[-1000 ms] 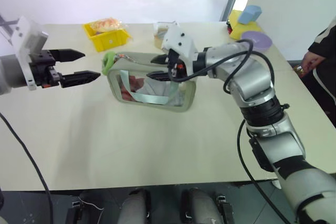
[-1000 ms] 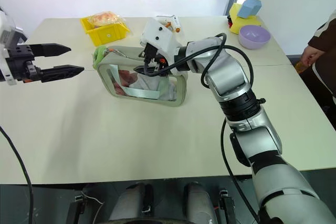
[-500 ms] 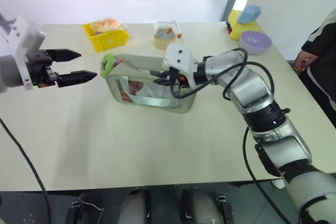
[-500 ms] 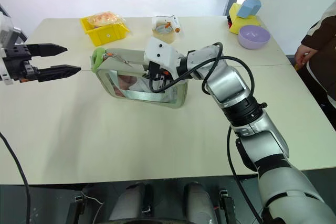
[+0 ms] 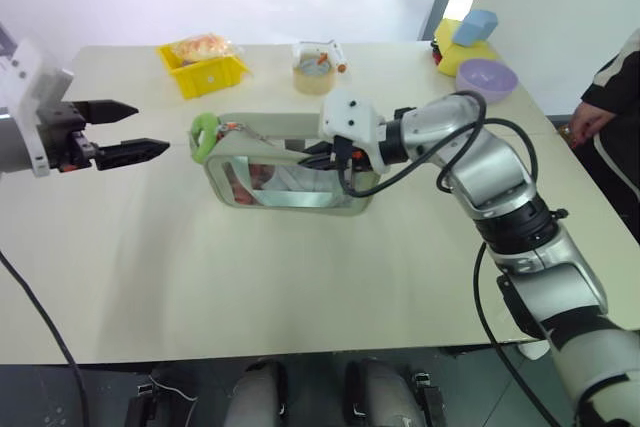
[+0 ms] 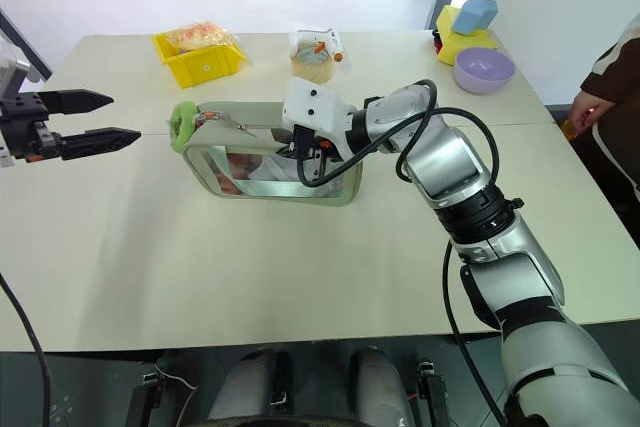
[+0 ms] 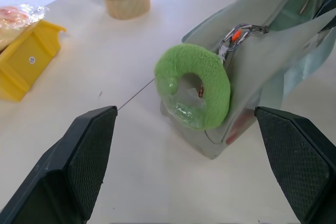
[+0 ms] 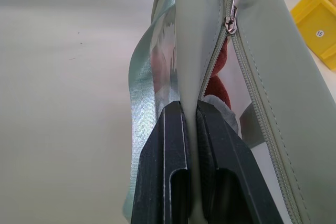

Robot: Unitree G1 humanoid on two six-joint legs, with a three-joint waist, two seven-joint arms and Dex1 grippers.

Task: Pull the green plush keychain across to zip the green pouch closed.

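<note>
Head views, read left to right. The left gripper (image 5: 118,131) hung above the table (image 5: 300,287) at the far left, its two black fingers (image 7: 73,171) spread wide and holding nothing, the tips aimed toward the green pouch (image 5: 290,162). Beyond that gripper, toward the far edge of the table, sat a yellow bin (image 5: 204,71) with a wrapped packet on it.

Just past the open fingertips, apart from them, was the green plush keychain (image 5: 204,135). It was a fuzzy lime ring fixed by a metal clip (image 7: 235,35) to the pouch's near end, and in the left wrist view it lay squarely between the two spread fingers, untouched.

The pouch stood upright on the table, its clear window facing the robot and its pale strap (image 8: 142,103) hanging down the front. The right gripper (image 6: 305,150) met the pouch at the top edge, toward the end away from the keychain. Its fingers (image 8: 170,171) were pressed together on a fold of the pouch fabric beside the zipper (image 8: 231,22). The zipper appeared partly open, though how far was hard to judge.

Behind the right gripper stood a roll of tape (image 5: 314,75). Further right, at the table's far corner, were a purple bowl (image 5: 485,78) and a yellow and blue object (image 5: 467,37). A person's hand (image 5: 584,119) showed at the right edge.
</note>
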